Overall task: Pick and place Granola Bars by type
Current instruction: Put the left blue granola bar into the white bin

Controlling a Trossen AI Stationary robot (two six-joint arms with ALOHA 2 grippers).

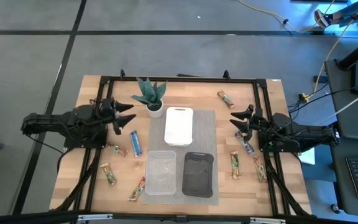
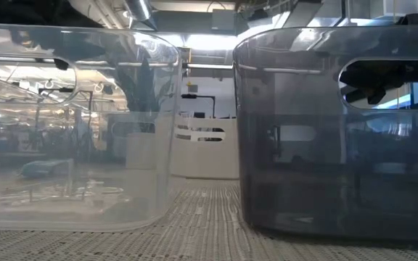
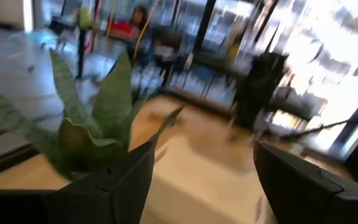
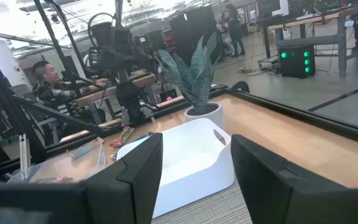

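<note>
The desk [image 1: 92,93] fills the middle of the high view, with a grey mat [image 1: 204,118] at its centre. On the mat sit three trays: a white tray [image 1: 179,126] at the upper middle, a clear tray [image 1: 161,172] at the lower left and a black tray [image 1: 198,174] at the lower right. A plant [image 1: 151,96] in a white pot stands just upper left of the white tray.

The left arm [image 1: 55,124] reaches in from the frame's left, its claw [image 1: 127,116] spread open and holding nothing, beside the plant. The right arm [image 1: 303,135] reaches in from the right, its claw [image 1: 241,118] also parted and empty, right of the white tray.

The bars lie scattered on bare wood either side of the mat, none in a tray. Left: a blue bar [image 1: 136,144], a small bar [image 1: 117,150], one at lower left [image 1: 109,175] and one by the clear tray [image 1: 137,189]. Right: one at upper right [image 1: 225,98], one just below the right claw [image 1: 246,147], and two lower ones [image 1: 235,165] [image 1: 260,168].
</note>
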